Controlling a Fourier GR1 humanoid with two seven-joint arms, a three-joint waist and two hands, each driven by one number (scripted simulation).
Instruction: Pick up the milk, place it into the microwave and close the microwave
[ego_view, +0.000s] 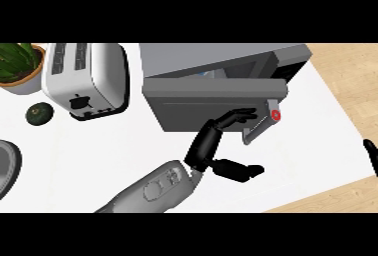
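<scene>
A grey forearm rises from the lower edge, slanting up and to the right. Its black left hand (210, 145) stretches upward with fingers nearly straight (tips slightly bent) and thumb splayed out to the right. At the right edge, only fingertips of the right hand (370, 152) show.

Left forearm (159, 190): pale grey, rounded glossy shell, recessed panel outlines and small circular detail on upper face, enters from 6 o'clock edge. Left hand (207, 145): black, slender segmented fingers, thicker black thumb. Right hand (371, 155): black, only narrow sliver visible at 3 o'clock edge.
</scene>
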